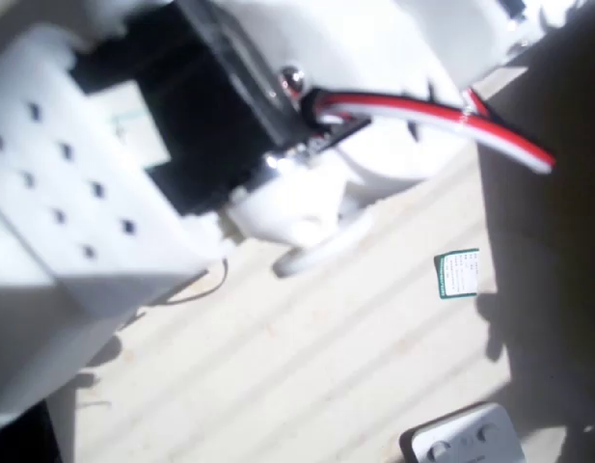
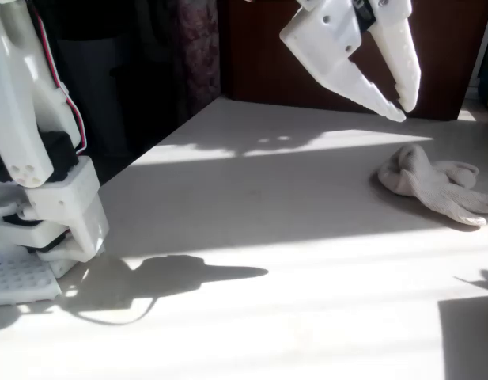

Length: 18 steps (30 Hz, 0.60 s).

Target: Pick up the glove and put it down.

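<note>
On the pale table (image 2: pixel 251 237), in the fixed view, the cream knitted glove (image 2: pixel 433 184) lies crumpled near the right edge, its stubby fingers pointing right. The white gripper (image 2: pixel 400 105) hangs in the air above and a little left of it, its two pointed fingers closed with the tips together and nothing between them, well apart from the fabric.

The likeliest failure is a descent that lands left of the glove or catches just a thin fold, so the soft knit slips out as the arm lifts. Hard sunlight and deep shadow bands across the tabletop could also make the glove's outline hard to judge. Pressing the tips too low would drag them on the table.

The surface is light and faintly striped by sun; the arm's base (image 2: pixel 46 214) stands at the left, casting a long shadow. Behind the table is a dark wooden panel (image 2: pixel 259 55). In the overhead view a small green-bordered card (image 1: pixel 458 274) and a grey device with round buttons (image 1: pixel 466 439) lie on the table.
</note>
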### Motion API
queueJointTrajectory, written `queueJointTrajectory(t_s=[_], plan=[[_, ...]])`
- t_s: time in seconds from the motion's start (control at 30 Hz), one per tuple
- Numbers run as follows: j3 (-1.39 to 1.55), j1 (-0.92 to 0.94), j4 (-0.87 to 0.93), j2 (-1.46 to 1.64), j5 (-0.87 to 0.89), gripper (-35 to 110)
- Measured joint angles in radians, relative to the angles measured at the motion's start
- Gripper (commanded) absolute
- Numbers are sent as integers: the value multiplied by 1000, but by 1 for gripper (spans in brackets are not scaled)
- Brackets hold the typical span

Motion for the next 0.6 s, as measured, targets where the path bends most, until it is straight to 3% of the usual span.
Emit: queueJointTrajectory(t_s=[0.3,0.6], plan=[[-380,-132,0,-416,0,1],[-560,-173,-28,-672,0,1]])
